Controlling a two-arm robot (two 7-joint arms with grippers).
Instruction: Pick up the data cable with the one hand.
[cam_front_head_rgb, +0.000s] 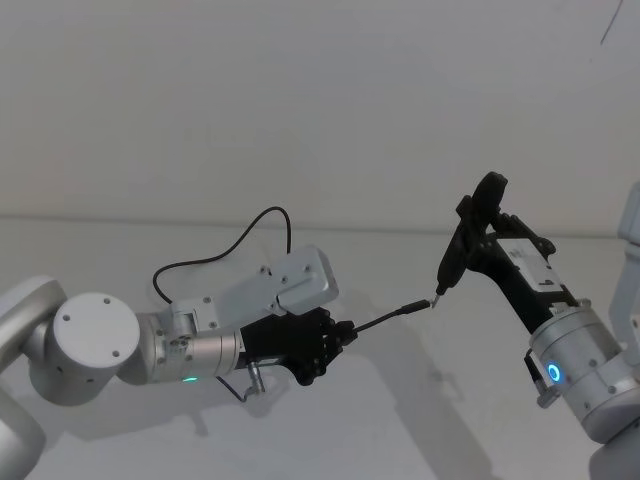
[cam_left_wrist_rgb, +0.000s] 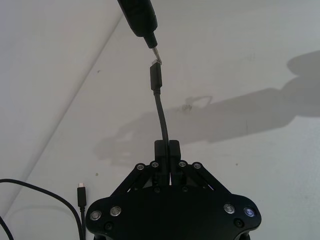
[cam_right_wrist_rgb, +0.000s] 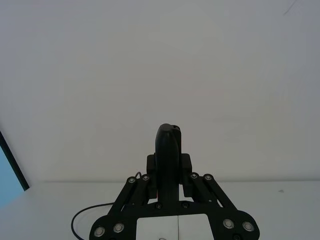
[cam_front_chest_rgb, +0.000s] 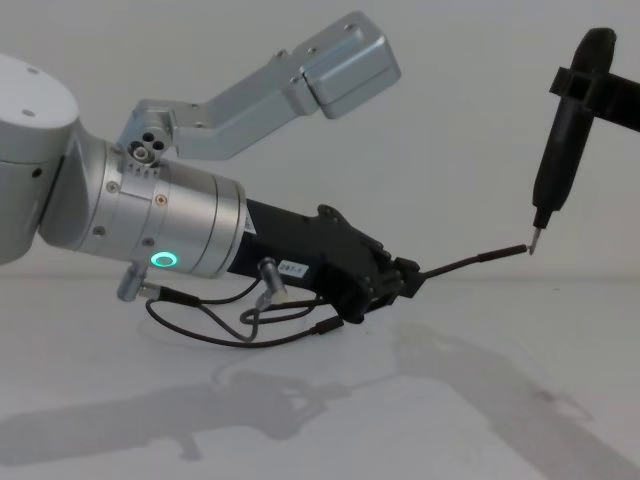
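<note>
While my left claw (cam_front_chest_rgb: 408, 280) grips the cable (cam_front_chest_rgb: 470, 260) above the surface (cam_front_chest_rgb: 500, 400), its plug (cam_left_wrist_rgb: 156, 77) touches the tip of the dark tool (cam_front_head_rgb: 470, 235) clenched in my right claw (cam_right_wrist_rgb: 169, 172).

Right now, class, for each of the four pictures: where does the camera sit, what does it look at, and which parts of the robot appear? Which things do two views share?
Head view: high up, looking down; left end effector holds the cable, right end effector holds the dark tool.
Chest view: low, looking across the table; left arm, cable, tool.
Left wrist view: along its fingers clamping the cable.
Right wrist view: along its fingers gripping the tool.
Shared: head and chest views both show the plug meeting the tool tip.
</note>
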